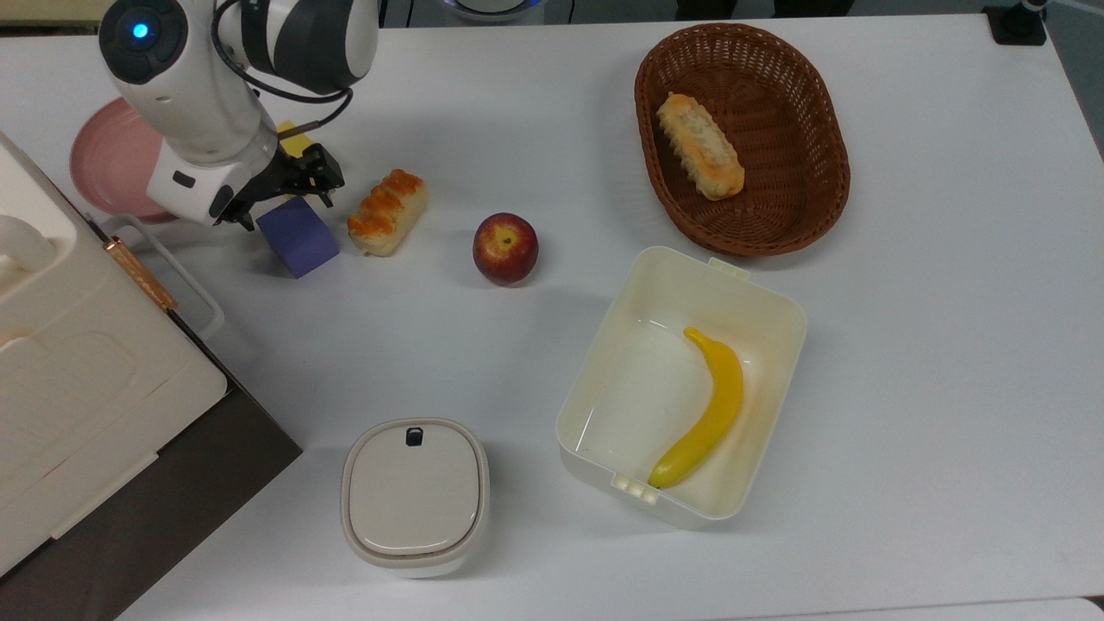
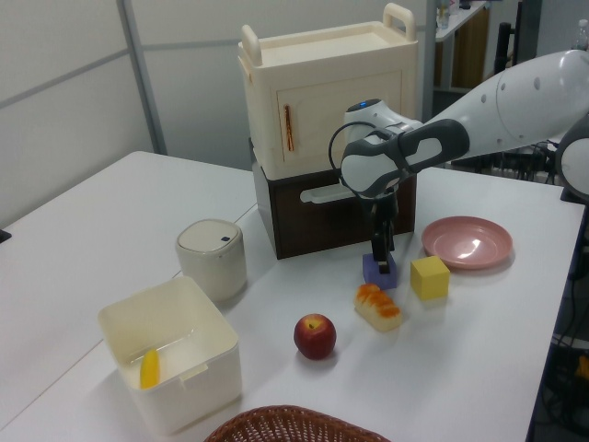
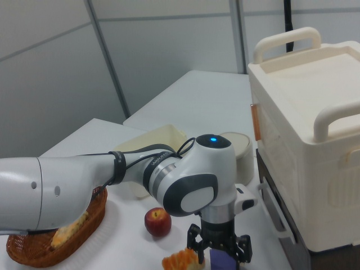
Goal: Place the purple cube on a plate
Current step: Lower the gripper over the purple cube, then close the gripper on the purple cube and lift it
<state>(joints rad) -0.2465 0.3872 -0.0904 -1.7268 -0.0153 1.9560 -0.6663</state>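
My gripper (image 1: 291, 191) hangs straight down over the purple cube (image 1: 298, 235), fingers spread wide so one can drop on each side; nothing is gripped yet. In the left view the fingertips reach about the cube's top. The cube sits on the table (image 1: 906, 362), just left of the bread piece (image 1: 386, 212) in the top view, with the yellow cube (image 2: 429, 277) just behind it. The plate (image 1: 108, 164) lies further to the top view's left, partly under my arm, so I judge the carry will be short.
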